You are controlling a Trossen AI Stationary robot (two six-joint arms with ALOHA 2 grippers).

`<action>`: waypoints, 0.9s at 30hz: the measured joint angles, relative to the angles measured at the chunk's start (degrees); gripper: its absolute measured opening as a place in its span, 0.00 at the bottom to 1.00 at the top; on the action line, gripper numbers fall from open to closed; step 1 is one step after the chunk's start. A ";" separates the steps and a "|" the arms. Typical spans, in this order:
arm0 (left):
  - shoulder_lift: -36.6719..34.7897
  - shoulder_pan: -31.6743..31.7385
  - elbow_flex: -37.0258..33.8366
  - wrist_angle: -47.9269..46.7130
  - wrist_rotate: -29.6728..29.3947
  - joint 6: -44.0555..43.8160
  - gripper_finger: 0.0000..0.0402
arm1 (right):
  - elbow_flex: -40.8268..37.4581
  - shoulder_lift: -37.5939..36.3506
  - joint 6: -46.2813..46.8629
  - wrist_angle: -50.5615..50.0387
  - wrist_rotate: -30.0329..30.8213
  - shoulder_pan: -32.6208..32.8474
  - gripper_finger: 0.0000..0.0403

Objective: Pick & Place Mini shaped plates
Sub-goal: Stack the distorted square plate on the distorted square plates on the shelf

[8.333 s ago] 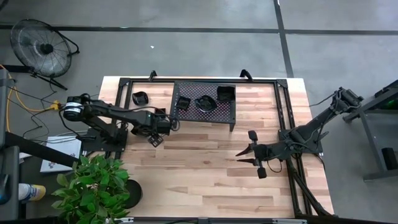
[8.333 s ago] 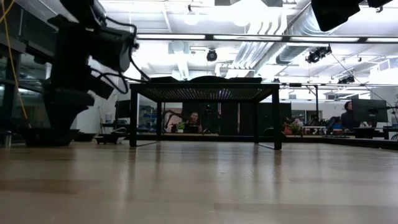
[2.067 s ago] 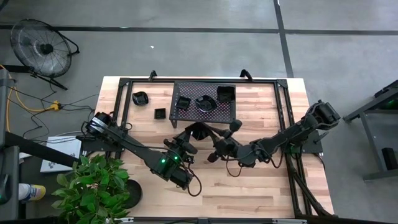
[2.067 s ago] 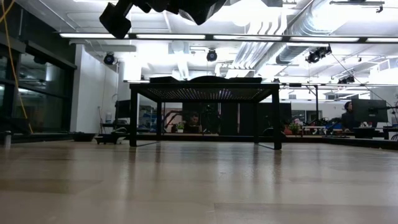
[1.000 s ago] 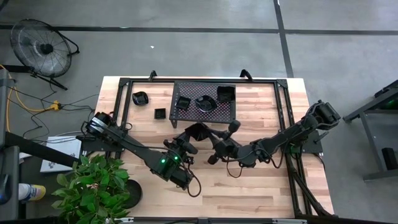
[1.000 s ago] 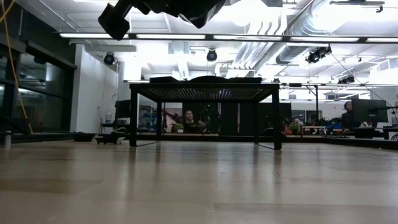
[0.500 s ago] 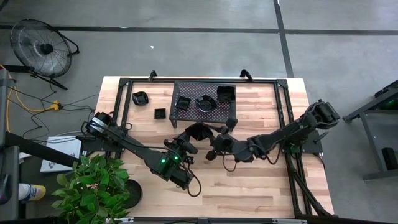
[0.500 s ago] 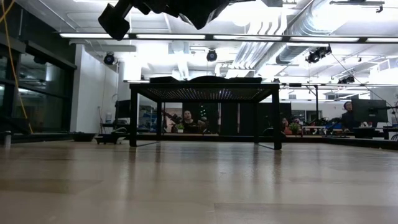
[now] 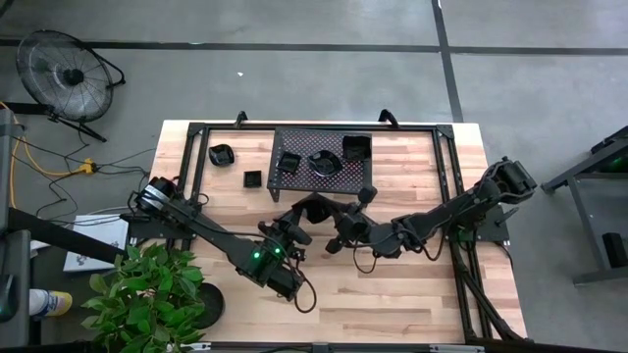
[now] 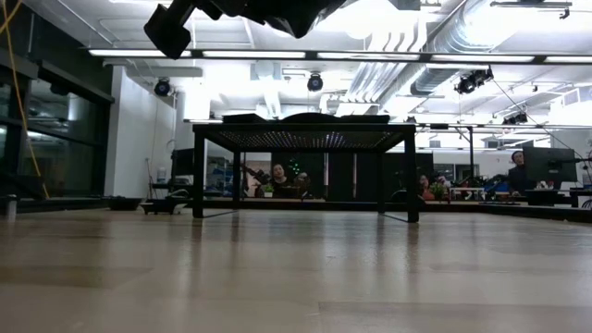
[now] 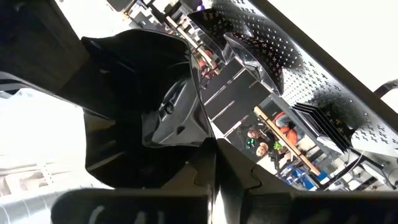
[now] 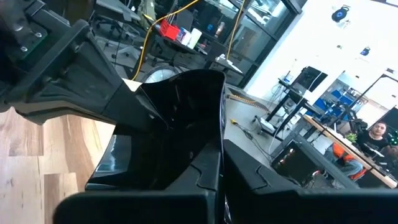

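A glossy black mini shaped plate (image 9: 312, 206) hangs in the air over the table's middle, just in front of the mesh rack (image 9: 365, 182). My left gripper (image 9: 300, 220) reaches it from the near left and is shut on it. My right gripper (image 9: 330, 226) comes from the right and is shut on the same plate (image 12: 174, 118). Three more plates (image 9: 322, 163) sit on top of the rack. Two others (image 9: 222, 154) (image 9: 253, 178) rest on the wood to its left. In the low view my left arm shows only at the top, high above the board. My left gripper pinches the plate's rim (image 11: 200, 127) between its two fingers, coming from the table's near left. The plate is lifted clear of the table and tilted. My right gripper pinches another stretch of the plate's rim (image 12: 219, 118), the wall's edge running down between its two fingers. It comes from the table's right side, facing my left gripper's housing (image 12: 56, 81).
The black rack (image 10: 305, 129) stands on legs at the table's far middle, inside a black frame (image 9: 196, 127). A potted plant (image 9: 147, 294) stands off the near left corner. Bare wood lies in front of both arms. People sit in the room behind.
My right gripper has edged toward the table's left, closer to the plate. My left gripper has kept the plate still in the air.
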 joint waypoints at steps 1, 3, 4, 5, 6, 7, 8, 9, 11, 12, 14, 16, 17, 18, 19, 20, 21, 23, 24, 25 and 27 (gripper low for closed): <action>0.00 0.00 0.00 0.00 0.16 0.00 0.00 | 0.00 0.00 -0.01 0.00 0.00 0.00 0.01; 0.00 0.00 0.00 0.00 0.61 0.00 0.00 | 0.00 0.00 0.04 -0.02 -0.02 0.00 0.01; 0.00 0.00 0.00 0.00 0.94 -0.02 0.00 | 0.00 0.00 0.06 -0.05 -0.07 0.00 0.01; 0.00 0.00 0.00 0.00 1.15 0.00 0.00 | 0.00 0.00 0.04 -0.07 -0.14 0.00 0.01; 0.00 0.00 0.00 -0.02 1.16 0.00 0.00 | -0.01 0.00 0.04 -0.07 -0.20 0.00 0.01; 0.00 0.00 0.00 -0.02 1.18 0.00 0.00 | -0.02 0.00 0.07 -0.07 -0.22 0.00 0.01; 0.00 0.00 0.00 0.00 1.20 0.00 0.00 | -0.02 0.00 0.05 -0.07 -0.26 0.00 0.00; 0.00 0.01 0.00 -0.01 1.22 -0.01 0.00 | -0.02 0.00 0.04 -0.07 -0.40 0.00 0.00; 0.00 0.01 0.00 0.26 1.60 0.02 0.02 | -0.02 0.00 0.05 -0.02 -0.62 0.00 0.00; 0.00 0.02 0.00 0.37 1.80 0.02 0.04 | -0.02 0.00 0.02 -0.02 -0.86 0.00 0.00; 0.00 0.09 -0.02 0.82 2.16 0.02 0.10 | -0.02 0.00 0.01 -0.11 -1.14 0.08 0.00; 0.00 0.11 -0.02 0.83 2.16 0.02 0.18 | -0.02 0.00 0.02 -0.10 -1.18 0.11 0.00; 0.02 0.09 -0.02 0.85 2.06 0.04 0.22 | -0.02 0.00 0.02 -0.06 -1.16 0.11 0.00; 0.02 0.09 -0.02 0.84 1.70 0.07 0.26 | -0.02 0.00 0.02 -0.07 -1.13 0.09 0.00; 0.02 0.09 -0.02 0.82 1.43 0.07 0.30 | -0.02 0.00 0.02 -0.07 -1.11 0.09 0.00; 0.02 0.09 -0.02 0.79 1.27 0.07 0.34 | -0.02 0.00 0.02 -0.07 -1.05 0.09 0.00; 0.02 0.02 -0.02 0.79 1.20 0.13 0.38 | -0.02 0.00 -0.10 -0.05 -0.97 0.09 0.00; -0.12 -0.34 -0.05 0.65 1.18 0.34 0.44 | -0.02 0.00 -0.57 -0.07 -0.62 -0.22 0.00; -0.25 -0.36 -0.07 0.61 1.15 0.47 0.47 | -0.02 0.00 -0.80 -0.17 -0.55 -0.36 0.00; -0.31 -0.55 -0.07 0.65 0.98 0.46 0.49 | -0.02 -0.02 -0.85 -0.40 -0.40 -0.61 0.00; -0.53 -0.84 -0.07 0.44 0.09 0.50 0.53 | -0.02 -0.36 -0.88 -1.27 -0.69 -1.14 0.00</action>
